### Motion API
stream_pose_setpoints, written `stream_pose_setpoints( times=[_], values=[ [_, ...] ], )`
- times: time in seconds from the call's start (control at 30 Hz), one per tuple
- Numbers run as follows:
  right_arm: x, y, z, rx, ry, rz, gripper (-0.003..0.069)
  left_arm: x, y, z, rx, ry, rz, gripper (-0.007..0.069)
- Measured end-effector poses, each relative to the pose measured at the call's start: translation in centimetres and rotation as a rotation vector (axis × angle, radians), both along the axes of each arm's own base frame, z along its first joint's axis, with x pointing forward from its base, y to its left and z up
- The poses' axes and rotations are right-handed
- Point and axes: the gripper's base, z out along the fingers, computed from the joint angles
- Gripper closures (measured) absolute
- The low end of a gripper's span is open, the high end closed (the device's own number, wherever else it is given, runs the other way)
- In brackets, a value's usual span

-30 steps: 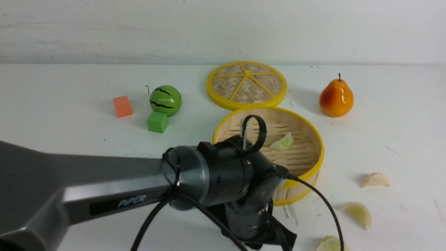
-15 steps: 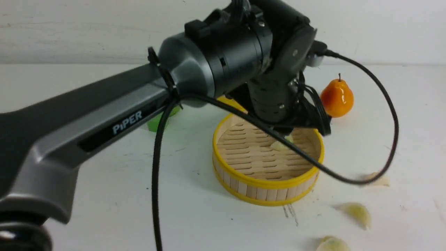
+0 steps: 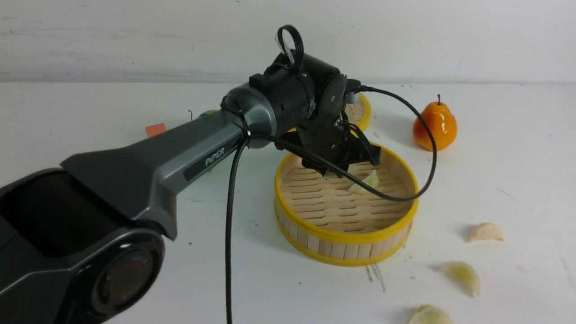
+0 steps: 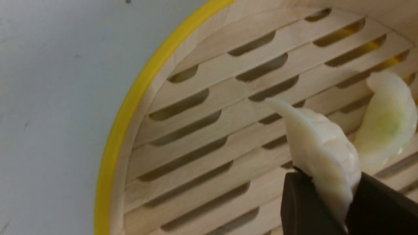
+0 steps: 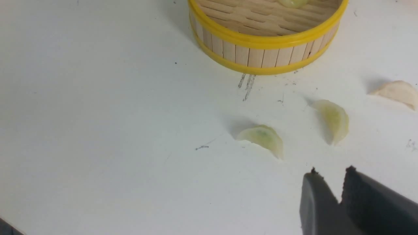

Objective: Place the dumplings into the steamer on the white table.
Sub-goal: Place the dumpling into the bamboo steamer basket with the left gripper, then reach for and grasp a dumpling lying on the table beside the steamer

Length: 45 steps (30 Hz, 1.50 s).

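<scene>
The steamer [image 3: 346,236] stands mid-table on the white table [image 3: 90,112]. My left gripper [image 3: 332,172] hangs inside its far half, mostly hidden behind the wrist. In the left wrist view it [image 4: 326,178] is shut on a cream dumpling [image 4: 321,153], held just over the slats next to a pale green dumpling [image 4: 385,124] lying on the steamer floor [image 3: 366,182]. Three dumplings lie on the table to the right [image 3: 485,232] [image 3: 461,275] [image 3: 427,316]. My right gripper [image 5: 331,173] is part open and empty, near the closest one [image 5: 263,137].
The woven lid [image 3: 362,112] lies behind the steamer, mostly hidden by the left arm. An orange pear [image 3: 434,123] stands at the back right. An orange cube [image 3: 155,129] peeks out behind the left arm. A black cable [image 3: 405,193] loops over the steamer.
My left arm has swung from low in front of the steamer, up and over it, and now reaches down into its far half with the dumpling.
</scene>
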Motion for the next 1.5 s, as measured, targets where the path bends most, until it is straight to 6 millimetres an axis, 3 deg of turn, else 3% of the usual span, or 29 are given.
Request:
stream_pose_setpoints(
  times=[0.17, 0.3, 0.4, 0.5, 0.67, 0.83, 0.97, 1.07, 1.27, 1.37, 1.5],
  values=[
    [0.6, 0.1, -0.5, -0.01, 0.044, 0.002, 0.0531, 0.7, -0.5, -1.6, -0.014, -0.016, -0.002, 0.0412],
    [1.5, 0.4, -1.1, -0.028, 0.121, 0.012, 0.0547, 0.8, -0.6, -3.0, 0.008, 0.012, -0.001, 0.0301],
    [2.0, 0.7, -1.0, -0.047, 0.161, 0.04, 0.0578, 0.6, -0.5, -3.0, 0.021, 0.027, 0.0, 0.0258],
    [2.8, 1.5, -0.2, -0.088, 0.179, 0.119, 0.0651, 0.2, -0.1, -1.7, 0.044, 0.051, 0.006, 0.0244],
    [5.0, 3.7, 1.1, -0.265, 0.208, 0.282, 0.0679, -1.9, 2.0, 6.6, 0.088, -0.008, -0.026, 0.033],
    [7.4, 6.5, 0.2, -0.516, 0.274, 0.412, 0.0679, -6.2, 5.6, 16.5, 0.088, -0.138, -0.087, 0.0522],
    [8.6, 8.5, -1.6, -0.641, 0.32, 0.474, 0.0679, -8.8, 7.5, 20.5, 0.066, -0.213, -0.114, 0.0631],
    [10.0, 9.5, -3.3, -0.674, 0.372, 0.46, 0.0677, -11.2, 9.3, 22.2, 0.056, -0.229, -0.121, 0.0638],
    [13.3, 9.4, -5.6, -0.594, 0.446, 0.349, 0.0674, -16.4, 13.3, 22.4, 0.078, -0.185, -0.119, 0.0638],
    [15.0, 8.7, -6.7, -0.538, 0.482, 0.289, 0.0672, -19.4, 15.4, 20.9, 0.094, -0.127, -0.123, 0.0638],
    [17.0, 8.5, -8.7, -0.487, 0.516, 0.24, 0.0647, -23.8, 18.2, 17.2, 0.093, -0.04, -0.142, 0.0638]
  ],
)
